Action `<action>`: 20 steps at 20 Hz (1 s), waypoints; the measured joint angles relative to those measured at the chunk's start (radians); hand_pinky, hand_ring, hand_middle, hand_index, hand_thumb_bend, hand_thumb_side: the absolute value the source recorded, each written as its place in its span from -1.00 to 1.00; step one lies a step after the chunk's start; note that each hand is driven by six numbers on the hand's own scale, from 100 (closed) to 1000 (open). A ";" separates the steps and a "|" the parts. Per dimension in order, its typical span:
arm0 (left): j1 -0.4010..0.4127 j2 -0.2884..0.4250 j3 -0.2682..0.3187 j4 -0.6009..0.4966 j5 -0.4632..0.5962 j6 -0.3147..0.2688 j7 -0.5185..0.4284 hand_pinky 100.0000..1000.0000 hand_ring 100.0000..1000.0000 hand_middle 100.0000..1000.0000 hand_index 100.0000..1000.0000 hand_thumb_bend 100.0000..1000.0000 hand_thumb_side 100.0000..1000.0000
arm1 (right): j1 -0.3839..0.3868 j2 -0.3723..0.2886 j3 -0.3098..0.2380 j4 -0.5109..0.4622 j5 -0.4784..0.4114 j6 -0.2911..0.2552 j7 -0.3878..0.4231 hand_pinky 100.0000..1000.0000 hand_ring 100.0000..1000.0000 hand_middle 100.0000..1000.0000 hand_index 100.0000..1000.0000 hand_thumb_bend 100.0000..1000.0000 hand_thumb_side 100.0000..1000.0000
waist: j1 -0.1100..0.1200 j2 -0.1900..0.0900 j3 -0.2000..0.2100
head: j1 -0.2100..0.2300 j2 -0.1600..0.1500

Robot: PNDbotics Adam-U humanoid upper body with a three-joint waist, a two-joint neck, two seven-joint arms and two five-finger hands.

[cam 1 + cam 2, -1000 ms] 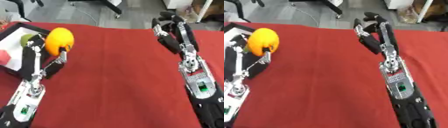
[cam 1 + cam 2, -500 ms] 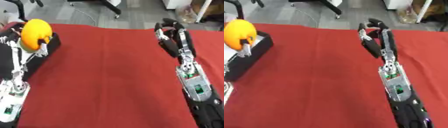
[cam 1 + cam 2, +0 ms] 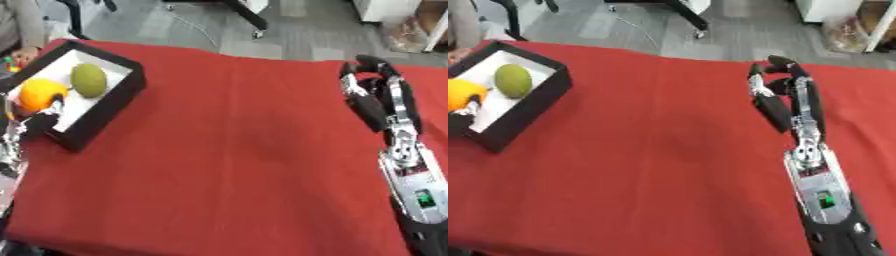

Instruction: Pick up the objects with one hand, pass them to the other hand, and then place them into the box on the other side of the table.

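Note:
A black box [image 3: 112, 102] with a white inside stands at the table's far left. A green fruit [image 3: 88, 79] lies in it. My left hand [image 3: 39, 121] comes in at the left edge with its fingers curled under an orange [image 3: 41, 94], held over the box's near left part. Whether the orange touches the box floor I cannot tell. My right hand [image 3: 785, 92] hovers over the red table [image 3: 236, 150] at the right, fingers up and relaxed, holding nothing.
A person's sleeve and hand [image 3: 24, 35] show beyond the box's far left corner. Grey floor and chair legs [image 3: 245, 15] lie past the table's far edge.
The camera has turned left, bringing more of the box into view. My left hand has carried the orange down over the box's inside. The right hand has kept its pose.

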 measured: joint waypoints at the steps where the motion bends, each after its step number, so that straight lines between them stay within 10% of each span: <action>1: -0.001 0.000 0.001 -0.001 -0.001 -0.007 -0.008 0.59 0.57 0.64 0.83 0.88 0.33 | 0.001 0.000 0.000 0.000 0.000 0.000 0.000 0.25 0.03 0.28 0.58 -0.82 0.11 | 0.000 0.000 -0.002 | 0.001 0.000; 7: -0.004 -0.021 0.004 -0.131 0.049 -0.080 0.048 0.52 0.52 0.58 0.80 0.62 0.35 | 0.011 0.000 -0.001 0.000 0.000 -0.001 -0.002 0.25 0.04 0.29 0.59 -0.78 0.08 | -0.001 0.000 -0.013 | 0.006 -0.002; 20: 0.090 -0.281 -0.156 -0.461 0.471 -0.461 0.153 0.49 0.51 0.60 0.80 0.36 0.40 | 0.209 -0.045 0.000 -0.042 0.093 -0.143 -0.075 0.35 0.42 0.69 0.84 -0.59 -0.01 | -0.008 0.000 -0.063 | -0.031 0.001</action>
